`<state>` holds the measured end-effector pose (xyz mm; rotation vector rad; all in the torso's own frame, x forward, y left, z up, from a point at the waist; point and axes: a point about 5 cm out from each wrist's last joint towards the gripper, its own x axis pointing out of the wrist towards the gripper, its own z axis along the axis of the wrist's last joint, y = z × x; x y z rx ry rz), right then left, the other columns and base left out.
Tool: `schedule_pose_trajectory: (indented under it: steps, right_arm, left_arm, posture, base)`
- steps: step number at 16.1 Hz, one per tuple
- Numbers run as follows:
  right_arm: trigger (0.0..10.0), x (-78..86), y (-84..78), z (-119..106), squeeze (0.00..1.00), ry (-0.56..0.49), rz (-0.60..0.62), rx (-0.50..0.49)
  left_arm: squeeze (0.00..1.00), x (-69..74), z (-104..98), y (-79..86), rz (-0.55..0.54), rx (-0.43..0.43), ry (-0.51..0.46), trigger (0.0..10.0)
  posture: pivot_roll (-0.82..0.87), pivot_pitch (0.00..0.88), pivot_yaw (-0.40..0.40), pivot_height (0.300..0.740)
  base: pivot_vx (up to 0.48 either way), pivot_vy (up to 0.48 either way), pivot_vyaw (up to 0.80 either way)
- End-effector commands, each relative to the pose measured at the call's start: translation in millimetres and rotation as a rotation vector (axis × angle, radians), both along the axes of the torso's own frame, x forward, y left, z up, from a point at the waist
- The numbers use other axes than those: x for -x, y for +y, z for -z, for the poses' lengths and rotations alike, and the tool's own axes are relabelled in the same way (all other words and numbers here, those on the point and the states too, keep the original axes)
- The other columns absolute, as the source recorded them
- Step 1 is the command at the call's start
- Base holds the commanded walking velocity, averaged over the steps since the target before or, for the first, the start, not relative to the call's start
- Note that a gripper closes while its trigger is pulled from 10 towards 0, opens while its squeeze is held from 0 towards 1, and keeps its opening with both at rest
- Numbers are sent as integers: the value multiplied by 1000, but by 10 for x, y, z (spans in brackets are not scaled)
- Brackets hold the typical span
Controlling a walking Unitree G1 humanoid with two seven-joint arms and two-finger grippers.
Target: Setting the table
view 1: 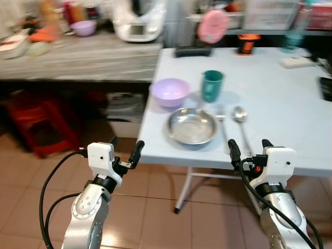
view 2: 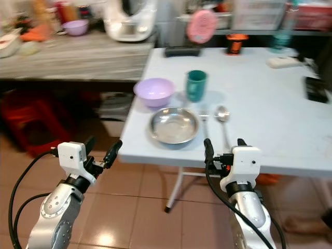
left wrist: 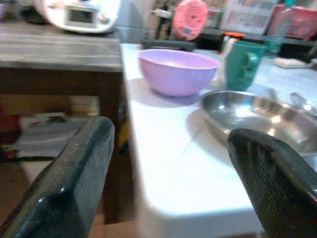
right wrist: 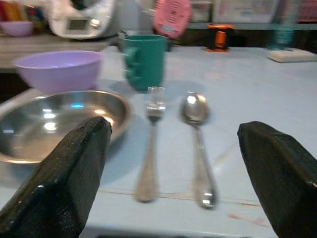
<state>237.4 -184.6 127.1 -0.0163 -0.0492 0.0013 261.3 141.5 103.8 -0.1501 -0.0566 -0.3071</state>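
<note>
Right gripper (view 1: 248,150): fingers spread wide, holding nothing, poised at the near table edge just short of the cutlery. Left gripper (view 1: 126,151): likewise released and empty, hanging off the table's left corner over the floor (view 1: 155,207).

From the right gripper, the fork (right wrist: 151,144) lies at 12 o'clock and the spoon (right wrist: 197,144) just to its right, handles toward the robot, parallel, close but apart. The plate (view 1: 192,126) sits at 11 o'clock, just beside the fork. The bowl (view 1: 170,92) and cup (view 1: 212,85) stand beyond the plate at its 11 and 1 o'clock, near each other, not touching.

Judgement: the setting looks near complete; the step in hand appears to be final adjustment or withdrawal. If the cutlery needs straightening, approach low along the handle line and pinch at mid-handle. A thin flat handle on a smooth top offers little purchase, so the fingertips should scrape the surface as they close. Keep clear of the plate rim; a knock would slide it.

Materials: plate is shallow polished steel, round, reflective. Fork and spoon are bright metal, slim. Bowl is lilac plastic, rounded and deep. Cup is teal, upright, with a handle. The table (view 1: 290,104) is pale, smooth, slightly glossy, on a folding metal frame. Floor is reddish tile.
</note>
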Motion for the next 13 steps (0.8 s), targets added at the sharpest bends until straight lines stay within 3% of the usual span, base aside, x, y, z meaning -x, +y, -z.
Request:
schedule_pose_trajectory:
  steps: [1,9,13]
  right_arm:
    - [10000,-13,30,-27,0,-9,-7,0]
    - [10000,-17,-1,-27,0,-12,5,17]
    - [10000,0,5,6,0,4,1,9]
  left_arm:
    - [0,14,-32,33,5,-9,-12,10000]
    - [0,26,-22,25,16,-8,-5,10000]
    - [0,71,-5,71,9,-10,-11,10000]
  posture:
    - [-91,63,55,740]
    - [-82,56,48,740]
    - [-81,61,48,740]
  base:
    - [330,0,0]
    - [309,0,0]
    - [0,0,0]
